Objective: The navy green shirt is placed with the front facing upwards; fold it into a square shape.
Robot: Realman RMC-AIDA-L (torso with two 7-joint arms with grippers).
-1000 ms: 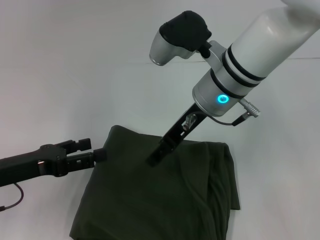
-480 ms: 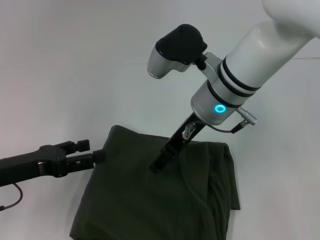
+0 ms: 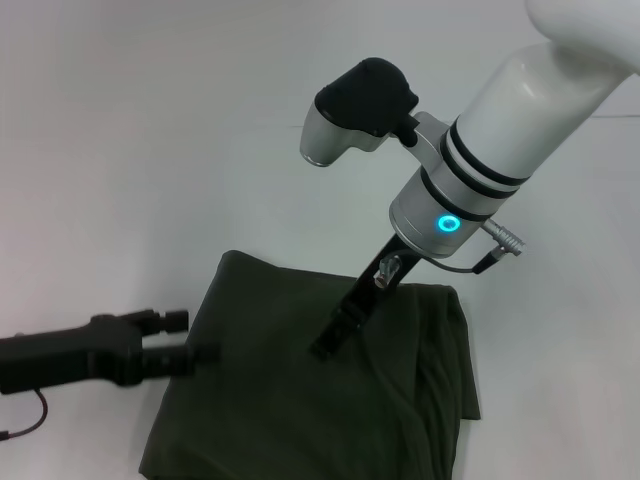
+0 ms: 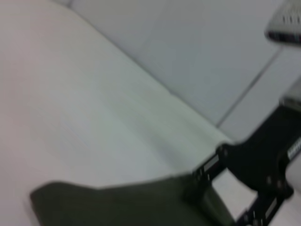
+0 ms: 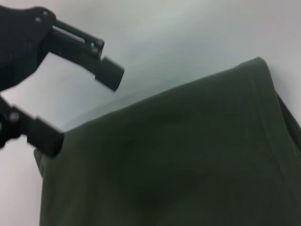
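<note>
Two hands work over one shirt [image 3: 300, 400], which lies already folded into a thick, roughly square green pad on the white counter [image 3: 130, 150], toward six o'clock in the head view. The left hand [image 3: 185, 345] sits at the pad's nine o'clock edge; the right wrist view shows its two black fingers [image 5: 109, 74] spread wide with nothing between them, the lower one just at the cloth's corner. The right hand [image 3: 328, 345] angles down over the middle of the pad, and it is parted. As I judge it, the step is letting go and tidying: both hands should lift straight off without dragging a layer, then smooth the loose ridges along the three o'clock side. Compared with half a second ago, the left hand has slid lower, still over the cloth's edge, while the right has shifted slightly toward four o'clock; the shirt itself has not moved.
</note>
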